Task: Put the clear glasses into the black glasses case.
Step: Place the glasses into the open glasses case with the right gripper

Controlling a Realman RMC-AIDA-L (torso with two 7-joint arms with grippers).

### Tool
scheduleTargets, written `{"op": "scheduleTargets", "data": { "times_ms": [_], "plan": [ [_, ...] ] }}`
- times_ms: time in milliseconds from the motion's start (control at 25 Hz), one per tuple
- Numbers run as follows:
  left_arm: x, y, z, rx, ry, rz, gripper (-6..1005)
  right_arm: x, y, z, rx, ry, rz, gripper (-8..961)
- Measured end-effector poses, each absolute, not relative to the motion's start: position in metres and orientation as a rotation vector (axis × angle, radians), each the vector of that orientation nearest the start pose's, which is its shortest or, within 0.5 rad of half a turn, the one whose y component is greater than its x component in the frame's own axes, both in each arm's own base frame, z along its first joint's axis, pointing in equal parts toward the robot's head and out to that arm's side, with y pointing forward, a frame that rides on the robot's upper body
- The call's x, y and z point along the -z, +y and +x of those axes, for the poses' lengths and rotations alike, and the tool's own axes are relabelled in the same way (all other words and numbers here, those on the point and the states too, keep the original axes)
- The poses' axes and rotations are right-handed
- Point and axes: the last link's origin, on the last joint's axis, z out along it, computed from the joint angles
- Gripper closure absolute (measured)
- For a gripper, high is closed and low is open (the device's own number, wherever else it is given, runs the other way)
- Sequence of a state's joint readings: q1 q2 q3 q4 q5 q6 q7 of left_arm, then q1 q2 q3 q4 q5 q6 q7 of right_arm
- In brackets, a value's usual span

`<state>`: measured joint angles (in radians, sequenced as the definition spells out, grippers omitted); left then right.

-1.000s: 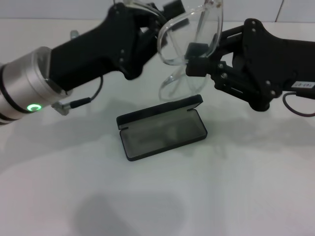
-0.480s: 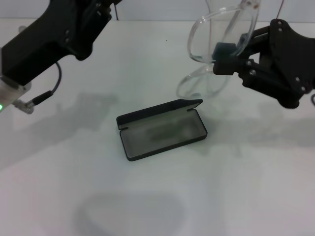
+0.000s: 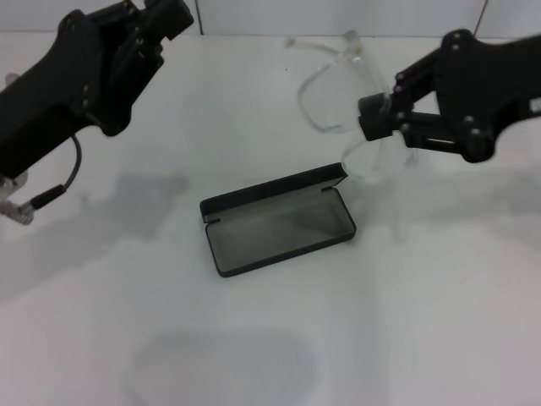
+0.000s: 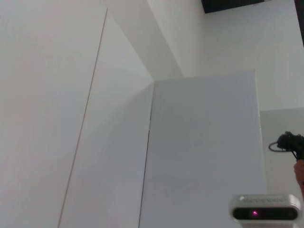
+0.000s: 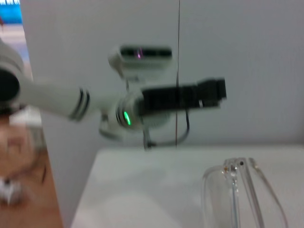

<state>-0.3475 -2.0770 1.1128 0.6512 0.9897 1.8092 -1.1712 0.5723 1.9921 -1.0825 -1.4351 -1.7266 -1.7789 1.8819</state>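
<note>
The right claw (image 3: 372,118) is clenched on the clear glasses (image 3: 334,106), held in the air just behind the open black case (image 3: 279,222), so lowering them in remains; the left claw (image 3: 165,17) hangs far off, grip unclear.

White surface (image 3: 254,338) and pale walls.
A plain white wall (image 4: 204,142) stands behind; soft shadows lie on the surface.

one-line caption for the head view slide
Right gripper holds the clear glasses above the open black case; left gripper raised aside.
</note>
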Motion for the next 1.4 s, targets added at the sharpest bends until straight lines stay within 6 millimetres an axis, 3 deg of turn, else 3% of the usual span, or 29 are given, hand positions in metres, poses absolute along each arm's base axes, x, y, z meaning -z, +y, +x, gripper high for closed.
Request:
{"op": "scheduleTargets", "data": {
  "times_ms": [280,480,520,560,640,720,960,1200,1280,1400],
  "plan": [
    [-0.043,0.283,-0.204,1.674,-0.196,-2.346,941,-0.084,0.326,0.054,-0.088,-0.129,-3.13,866],
    [-0.05,0.28,-0.201,1.562,-0.191,-2.531,935,-0.075,0.328,0.026,0.168,-0.15,-3.157,866],
    [-0.053,0.28,-0.2,1.523,-0.188,-2.575,933,-0.075,0.328,0.026,0.168,-0.15,-3.157,866],
    [-0.055,0.28,-0.201,1.477,-0.195,-2.624,932,-0.065,0.329,0.024,0.305,-0.154,-3.14,866],
    [-0.058,0.279,-0.203,1.383,-0.199,-2.696,930,-0.055,0.33,0.027,0.411,-0.159,-3.127,866],
    [-0.062,0.278,-0.213,1.246,-0.233,-2.746,927,-0.045,0.33,0.028,0.465,-0.167,-3.122,866],
    [-0.064,0.274,-0.233,1.118,-0.316,-2.72,920,-0.018,0.333,0.032,0.54,-0.245,-3.076,866],
    [-0.052,0.271,-0.239,1.038,-0.355,-2.762,913,0.014,0.329,0.033,0.673,-0.407,-3.007,866],
    [-0.05,0.271,-0.239,1.035,-0.359,-2.764,716,0.022,0.327,0.034,0.687,-0.442,-2.994,866],
    [-0.048,0.27,-0.239,1.038,-0.363,-2.762,667,0.029,0.326,0.037,0.698,-0.464,-2.981,866]
  ]
}}
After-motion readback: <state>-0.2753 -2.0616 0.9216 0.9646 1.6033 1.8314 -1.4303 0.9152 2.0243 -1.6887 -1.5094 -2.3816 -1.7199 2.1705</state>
